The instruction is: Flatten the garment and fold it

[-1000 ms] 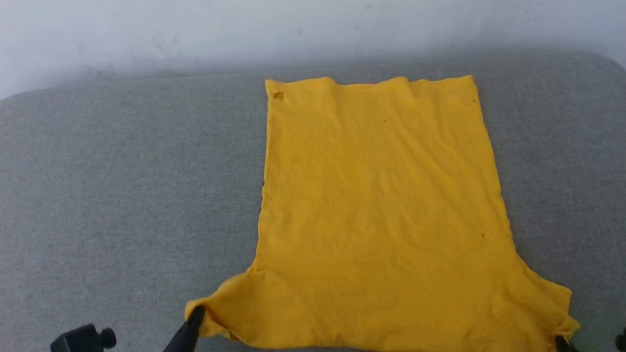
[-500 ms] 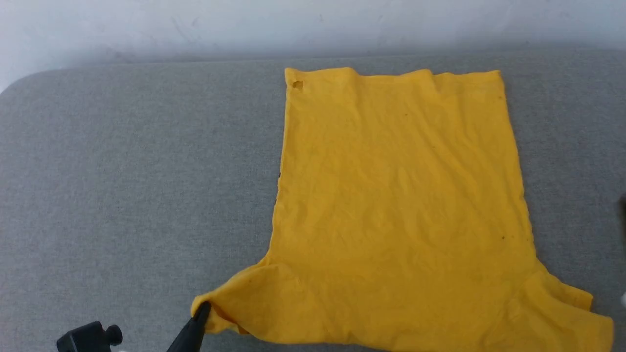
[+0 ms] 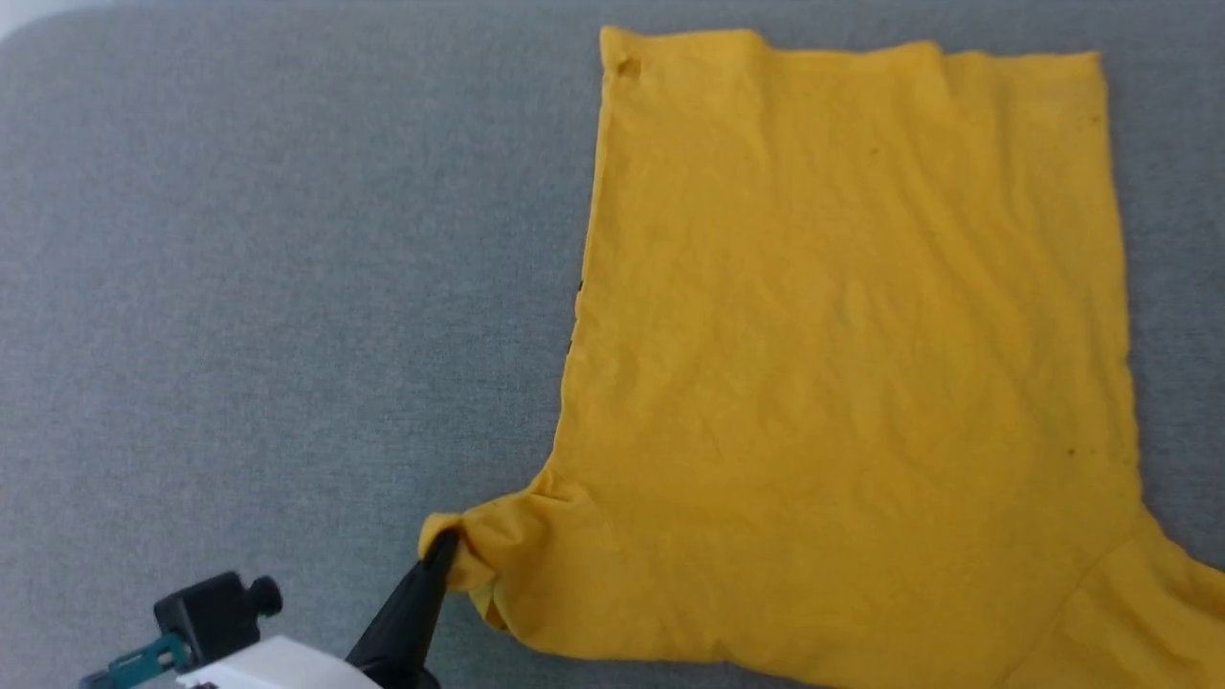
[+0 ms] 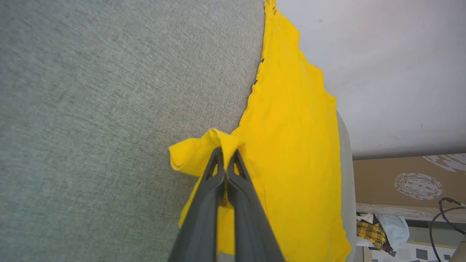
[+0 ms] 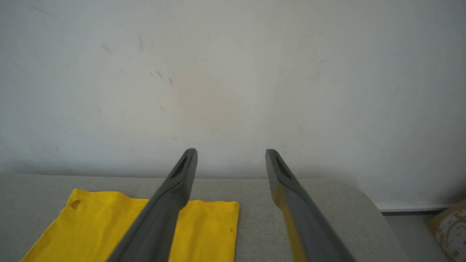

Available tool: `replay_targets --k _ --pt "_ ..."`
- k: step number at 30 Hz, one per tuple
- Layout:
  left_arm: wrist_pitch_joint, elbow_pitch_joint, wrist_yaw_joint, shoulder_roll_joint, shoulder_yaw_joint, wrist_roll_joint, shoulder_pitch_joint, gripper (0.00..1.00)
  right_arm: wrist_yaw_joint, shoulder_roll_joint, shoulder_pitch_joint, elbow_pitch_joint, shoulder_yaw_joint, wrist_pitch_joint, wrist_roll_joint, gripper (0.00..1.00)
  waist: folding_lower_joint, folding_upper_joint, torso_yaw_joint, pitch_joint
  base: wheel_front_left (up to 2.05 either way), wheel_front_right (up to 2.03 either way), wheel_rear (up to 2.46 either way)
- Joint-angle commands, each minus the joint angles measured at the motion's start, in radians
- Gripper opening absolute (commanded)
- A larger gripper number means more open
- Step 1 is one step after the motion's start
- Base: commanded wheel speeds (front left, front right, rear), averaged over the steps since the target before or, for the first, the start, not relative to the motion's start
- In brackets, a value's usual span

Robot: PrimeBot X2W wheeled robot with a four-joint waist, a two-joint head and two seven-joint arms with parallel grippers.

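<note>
The garment [image 3: 842, 364] lies spread on the grey padded table [image 3: 239, 287], plain yellow back up, hem at the far side and sleeves toward me. My left gripper [image 3: 442, 545] is shut on the tip of the garment's left sleeve, bunching the cloth; the left wrist view shows the gripper [image 4: 226, 153] pinching a fold of the garment [image 4: 291, 153]. My right gripper [image 5: 230, 154] is raised above the table, open with nothing between its fingers, pointing toward the wall. Below it lies the garment's far hem [image 5: 204, 225].
A pale wall [image 5: 233, 72] rises behind the table's rounded far edge [image 5: 349, 189]. In the left wrist view, a cardboard box [image 4: 411, 178] and some cloth items [image 4: 378, 229] sit on the floor beyond the table.
The right gripper has opened, let go of the right sleeve and lifted away. The head camera has tilted down and left. The left gripper still pinches its sleeve, now more bunched.
</note>
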State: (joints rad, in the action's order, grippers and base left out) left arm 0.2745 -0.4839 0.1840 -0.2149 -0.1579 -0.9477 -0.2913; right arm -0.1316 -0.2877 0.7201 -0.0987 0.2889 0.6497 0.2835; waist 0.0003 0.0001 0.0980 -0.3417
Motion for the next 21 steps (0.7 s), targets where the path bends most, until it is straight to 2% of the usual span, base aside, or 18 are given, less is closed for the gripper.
replay_targets --k 1,6,10,16,21 --pt "-0.005 0.005 -0.012 0.007 -0.01 0.01 0.03 0.0 0.001 -0.009 0.052 0.063 0.003 -0.002 -0.032 1.0 -0.0003 -0.0001 0.047 -0.092 0.0 0.0 0.0" --pt "-0.006 0.017 -0.022 0.012 -0.033 0.026 0.073 0.0 0.001 -0.043 0.171 0.261 -0.015 0.014 -0.116 1.0 -0.0003 -0.0001 0.077 -0.173 0.0 0.0 0.0" --pt "-0.016 0.021 -0.03 0.016 -0.04 0.035 0.094 0.0 0.001 -0.04 0.215 0.357 0.015 0.041 -0.163 1.0 -0.0003 -0.0001 0.101 -0.224 0.0 0.0 0.0" --pt "-0.024 0.019 -0.044 0.026 -0.062 0.044 0.119 0.0 0.001 -0.044 0.239 0.439 0.057 0.064 -0.24 1.0 -0.0003 -0.0001 0.127 -0.277 0.0 0.0 0.0" --pt "-0.029 0.033 -0.051 0.035 -0.075 0.046 0.136 0.0 0.001 -0.039 0.246 0.463 0.076 0.061 -0.26 1.0 -0.0003 -0.0001 0.143 -0.306 0.0 0.0 0.0"
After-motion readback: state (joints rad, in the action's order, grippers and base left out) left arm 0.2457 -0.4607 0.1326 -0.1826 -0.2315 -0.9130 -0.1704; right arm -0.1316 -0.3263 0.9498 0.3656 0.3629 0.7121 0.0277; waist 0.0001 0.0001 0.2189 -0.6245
